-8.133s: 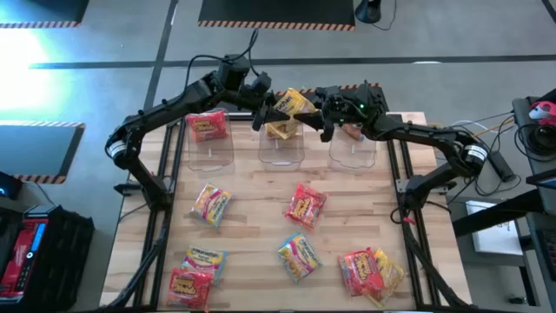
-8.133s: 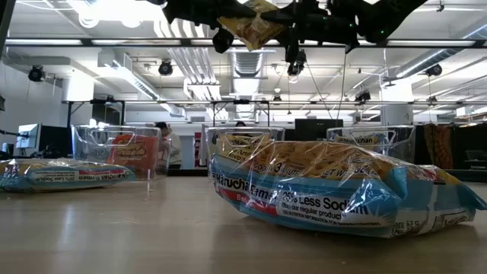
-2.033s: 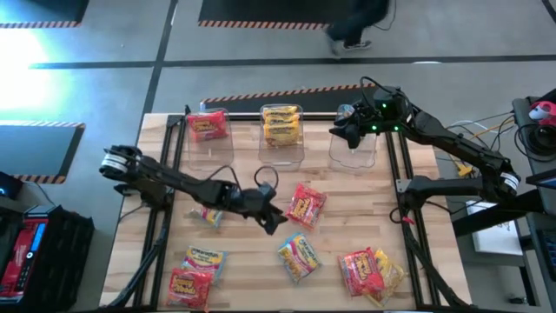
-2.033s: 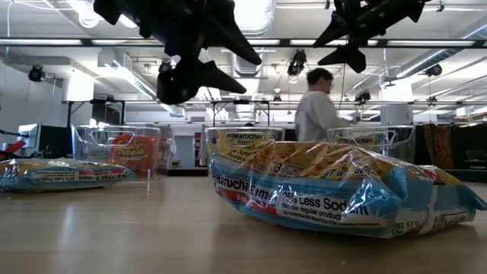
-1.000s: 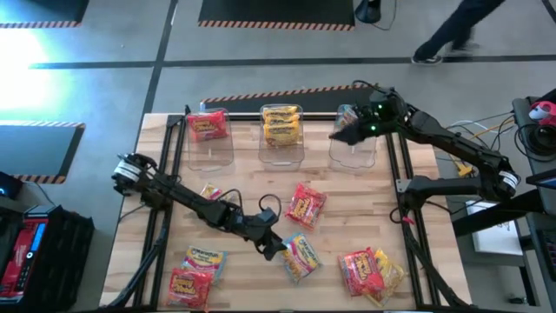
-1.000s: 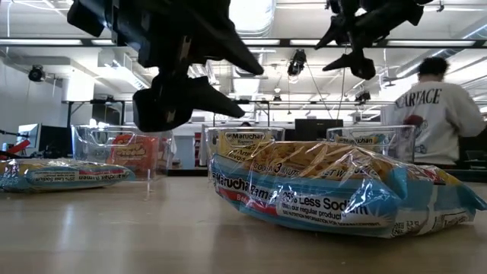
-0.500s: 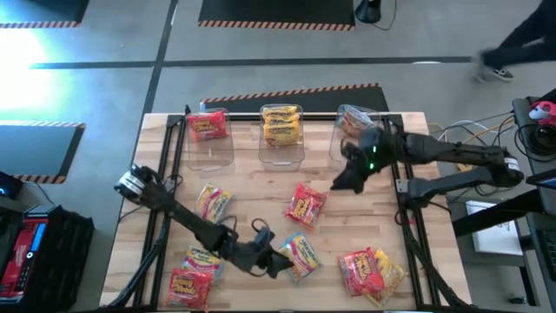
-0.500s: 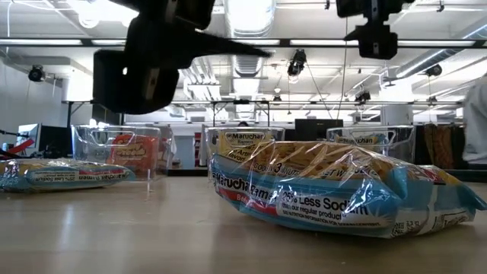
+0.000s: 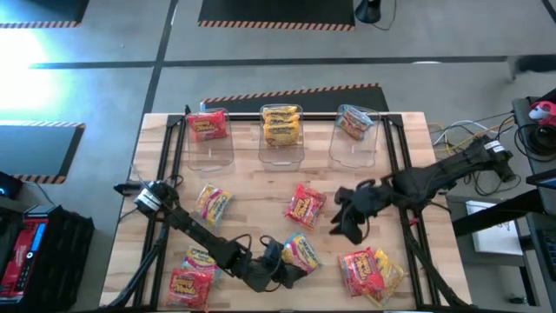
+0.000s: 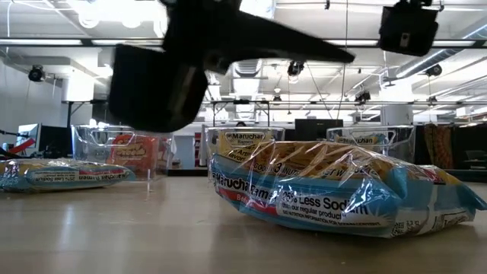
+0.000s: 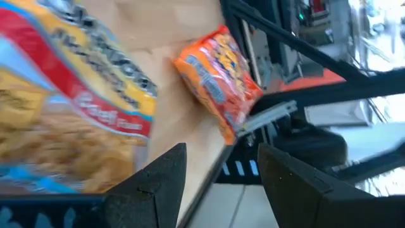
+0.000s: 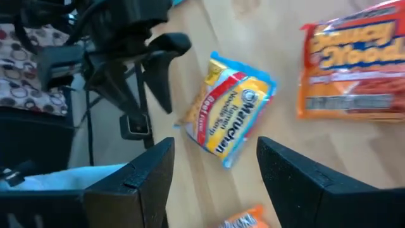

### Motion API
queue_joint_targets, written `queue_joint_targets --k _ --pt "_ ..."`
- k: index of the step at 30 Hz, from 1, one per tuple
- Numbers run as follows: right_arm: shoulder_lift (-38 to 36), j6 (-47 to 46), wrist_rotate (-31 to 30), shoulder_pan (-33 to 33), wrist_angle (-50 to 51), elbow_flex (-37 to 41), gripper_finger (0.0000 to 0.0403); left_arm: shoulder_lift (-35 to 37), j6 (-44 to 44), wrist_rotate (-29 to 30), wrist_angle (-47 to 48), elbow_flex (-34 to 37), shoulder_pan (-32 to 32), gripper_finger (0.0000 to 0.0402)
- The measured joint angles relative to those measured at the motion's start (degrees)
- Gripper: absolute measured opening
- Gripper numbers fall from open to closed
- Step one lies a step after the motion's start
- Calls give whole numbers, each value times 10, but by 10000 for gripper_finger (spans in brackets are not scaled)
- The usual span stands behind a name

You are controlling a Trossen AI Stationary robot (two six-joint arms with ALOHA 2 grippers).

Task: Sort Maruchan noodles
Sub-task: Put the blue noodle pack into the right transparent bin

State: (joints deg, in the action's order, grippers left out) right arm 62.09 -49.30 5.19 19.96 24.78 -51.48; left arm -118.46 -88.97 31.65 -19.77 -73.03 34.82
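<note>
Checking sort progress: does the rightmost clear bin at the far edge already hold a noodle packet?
Yes, in the high view the rightmost clear bin holds one noodle packet, tilted against its far wall.

the tabletop [image 9: 261,187] is pale wood in planks, smooth with a soft sheen; the noodle packets [image 10: 335,190] are thin crinkly plastic film, glossy and partly clear so the dry noodles show through. the three bins [image 9: 210,149] are clear hard plastic; the left hand [image 11: 215,183] and right hand [image 12: 212,174] have matt black fingers [image 11: 149,183]; the frame rails [image 9: 172,156] look like dark metal.
</note>
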Motion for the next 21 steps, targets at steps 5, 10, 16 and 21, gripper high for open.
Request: queue_joint_targets --k 5,10,16,21 --pt "31 -39 -7 16 -135 69 212 0 -63 8 34 8 2 178" --pt "66 -85 -4 16 -236 124 212 0 -115 13 44 18 5 178" --pt "105 -130 -3 19 -347 173 212 -1 -151 15 75 21 11 178" --pt "143 -155 -3 19 -396 188 212 -3 -169 12 126 26 11 178"
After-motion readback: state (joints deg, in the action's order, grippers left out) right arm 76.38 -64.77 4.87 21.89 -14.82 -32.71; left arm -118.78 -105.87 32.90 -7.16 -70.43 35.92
